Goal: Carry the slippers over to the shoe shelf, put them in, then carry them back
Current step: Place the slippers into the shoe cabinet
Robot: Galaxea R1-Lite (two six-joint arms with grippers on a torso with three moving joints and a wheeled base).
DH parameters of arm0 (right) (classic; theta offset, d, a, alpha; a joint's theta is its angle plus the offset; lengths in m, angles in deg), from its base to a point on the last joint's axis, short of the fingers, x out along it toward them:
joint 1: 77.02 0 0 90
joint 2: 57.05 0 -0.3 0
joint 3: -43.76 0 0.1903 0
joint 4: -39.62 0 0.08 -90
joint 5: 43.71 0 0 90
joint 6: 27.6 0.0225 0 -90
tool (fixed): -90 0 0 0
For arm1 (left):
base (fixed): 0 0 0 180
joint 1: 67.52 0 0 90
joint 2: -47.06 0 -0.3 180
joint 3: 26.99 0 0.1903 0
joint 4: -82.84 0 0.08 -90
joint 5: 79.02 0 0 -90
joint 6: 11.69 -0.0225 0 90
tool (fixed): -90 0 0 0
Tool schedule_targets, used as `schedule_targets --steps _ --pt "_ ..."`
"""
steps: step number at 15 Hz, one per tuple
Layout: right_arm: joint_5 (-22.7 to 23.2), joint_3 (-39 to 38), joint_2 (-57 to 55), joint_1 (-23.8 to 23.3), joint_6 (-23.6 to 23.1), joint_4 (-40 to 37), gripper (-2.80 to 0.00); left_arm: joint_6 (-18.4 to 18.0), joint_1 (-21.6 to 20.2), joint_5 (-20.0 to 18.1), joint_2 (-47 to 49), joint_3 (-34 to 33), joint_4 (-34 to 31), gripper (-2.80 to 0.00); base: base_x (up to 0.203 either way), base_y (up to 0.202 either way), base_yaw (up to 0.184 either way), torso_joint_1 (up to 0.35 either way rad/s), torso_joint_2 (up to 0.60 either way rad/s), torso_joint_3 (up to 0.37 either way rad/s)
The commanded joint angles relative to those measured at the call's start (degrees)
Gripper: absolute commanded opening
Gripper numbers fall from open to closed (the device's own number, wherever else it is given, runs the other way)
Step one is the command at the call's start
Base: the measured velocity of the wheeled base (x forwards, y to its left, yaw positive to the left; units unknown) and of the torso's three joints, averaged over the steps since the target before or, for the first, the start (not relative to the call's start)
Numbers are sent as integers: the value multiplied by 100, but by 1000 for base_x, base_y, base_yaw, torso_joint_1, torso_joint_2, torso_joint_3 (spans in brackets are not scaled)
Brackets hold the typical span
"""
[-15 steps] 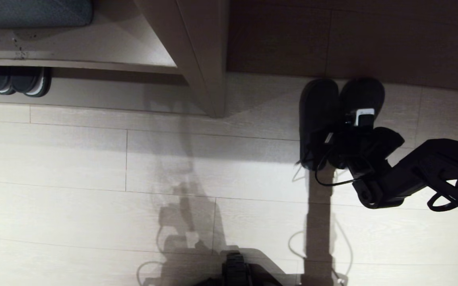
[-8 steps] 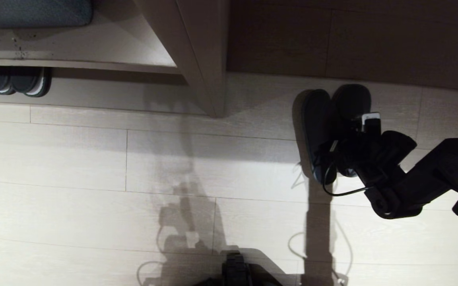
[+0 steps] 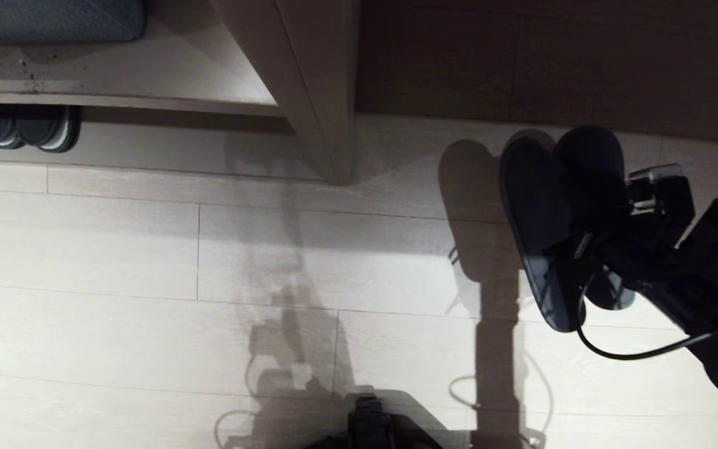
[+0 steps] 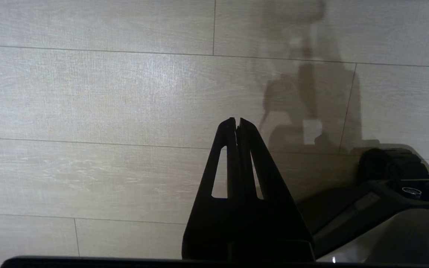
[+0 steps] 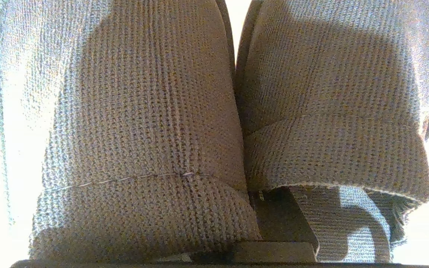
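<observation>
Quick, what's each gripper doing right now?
Left gripper: shut, empty, over the floor.
Right gripper: shut on the pair of dark knit backless slippers, lifted.

A dark pair of slippers with pale sole rims [image 3: 27, 126] is lying at far left on the pale plank floor [image 3: 147, 249], partly tucked beneath a beige panel [image 3: 116, 100].

Below me the floor [image 3: 116, 249] is pale wood-grain planks with thin seams, crossed by my own shadow. At its far left edge a dark pair of slippers with pale sole rims [image 3: 25, 126] rests on it, tucked under a beige ledge [image 3: 116, 103].
</observation>
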Motion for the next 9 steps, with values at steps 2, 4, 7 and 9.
schedule_targets --steps 2,4,7,9 --pt "50 -634 1478 53 34 -373 -280 0 0 0 5 0 0 -280 0 0 0 0 0 0" --pt "98 -924 2328 74 51 -1113 -280 9 0 -1 5 0 0 -280 0 0 0 0 0 0" --pt "135 -1150 3343 104 58 -2234 -280 9 0 8 5 0 0 -280 0 0 0 0 0 0" --pt "125 -1256 3824 112 64 -2672 -280 9 0 0 5 0 0 -280 0 0 0 0 0 0"
